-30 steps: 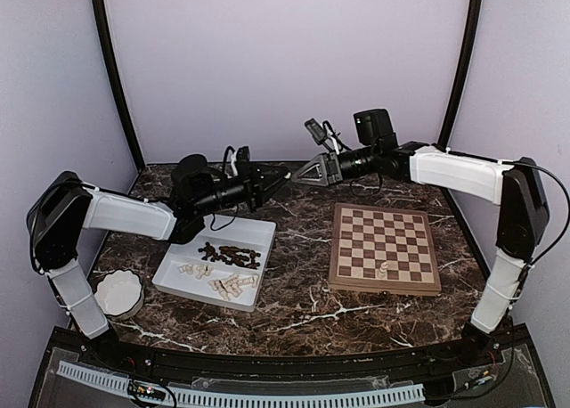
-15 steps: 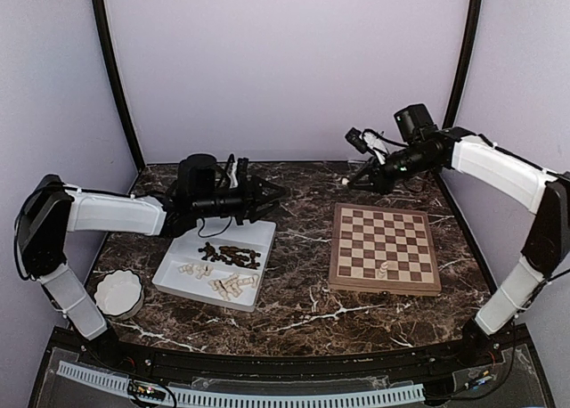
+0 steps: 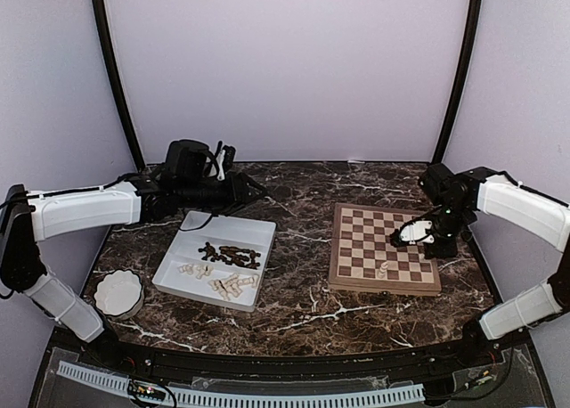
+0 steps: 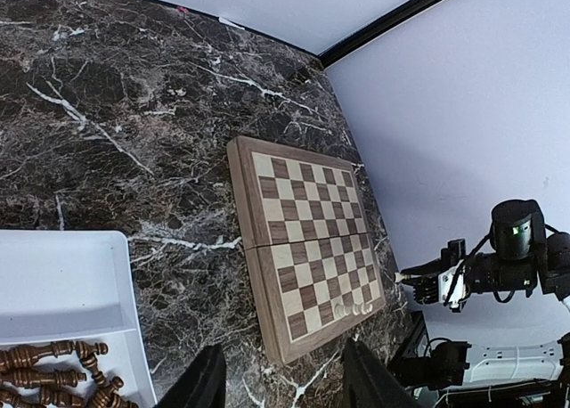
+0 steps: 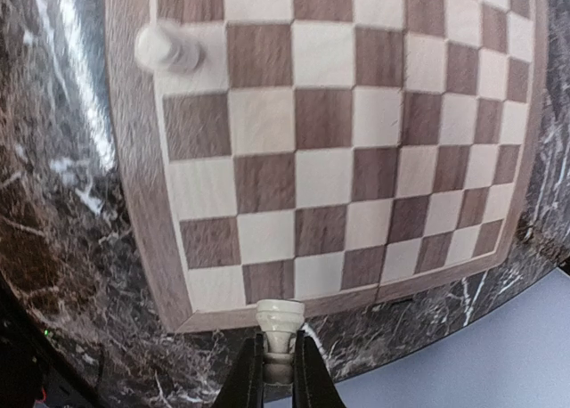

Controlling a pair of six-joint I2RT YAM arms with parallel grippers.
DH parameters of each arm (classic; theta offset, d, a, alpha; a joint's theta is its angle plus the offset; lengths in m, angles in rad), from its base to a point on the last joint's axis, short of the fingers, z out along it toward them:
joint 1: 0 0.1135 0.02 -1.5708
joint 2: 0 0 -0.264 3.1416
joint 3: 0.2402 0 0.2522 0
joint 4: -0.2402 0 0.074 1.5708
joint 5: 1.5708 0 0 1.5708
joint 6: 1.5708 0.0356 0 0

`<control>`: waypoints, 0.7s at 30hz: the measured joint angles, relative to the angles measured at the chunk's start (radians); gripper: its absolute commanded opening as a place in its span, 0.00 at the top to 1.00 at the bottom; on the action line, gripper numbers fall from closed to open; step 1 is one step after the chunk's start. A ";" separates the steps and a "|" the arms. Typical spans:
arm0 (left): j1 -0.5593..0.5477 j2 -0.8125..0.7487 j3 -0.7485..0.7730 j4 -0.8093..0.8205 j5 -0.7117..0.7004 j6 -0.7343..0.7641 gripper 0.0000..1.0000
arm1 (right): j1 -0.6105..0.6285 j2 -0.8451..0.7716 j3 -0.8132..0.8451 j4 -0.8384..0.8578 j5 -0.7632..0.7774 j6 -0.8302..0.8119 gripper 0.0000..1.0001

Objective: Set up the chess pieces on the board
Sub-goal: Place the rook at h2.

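Most of the board (image 3: 370, 239) lies bare; only the pale pieces (image 3: 382, 270) near its front edge stand in the way. The right pincer (image 3: 411, 233), clamped on the held piece (image 5: 280, 323), hangs at the board's right edge. The surface (image 3: 303, 265) between tray (image 3: 258, 234) and board is open. The left pincer (image 3: 256, 192), jaws wide, hangs over the tray's far edge.

Right gripper (image 3: 401, 237) now over board (image 3: 361, 234)

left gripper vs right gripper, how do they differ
The left gripper is open and empty; the right gripper is shut on a pale chess piece. The left hangs at the far edge of the tray; the right at the right side of the board. Both are airborne.
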 measured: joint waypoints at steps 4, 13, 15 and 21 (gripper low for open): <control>0.000 -0.001 0.000 -0.020 -0.002 0.010 0.53 | -0.004 0.016 -0.041 -0.052 0.082 -0.027 1.00; 0.000 -0.002 0.000 -0.023 -0.002 0.011 0.53 | -0.006 0.125 -0.051 -0.049 0.166 -0.017 1.00; 0.000 -0.002 0.000 -0.023 -0.002 0.011 0.53 | -0.006 0.140 -0.051 -0.045 0.173 -0.013 0.99; 0.000 -0.002 -0.004 -0.022 0.001 0.006 0.53 | -0.006 0.180 -0.051 -0.019 0.179 -0.007 0.99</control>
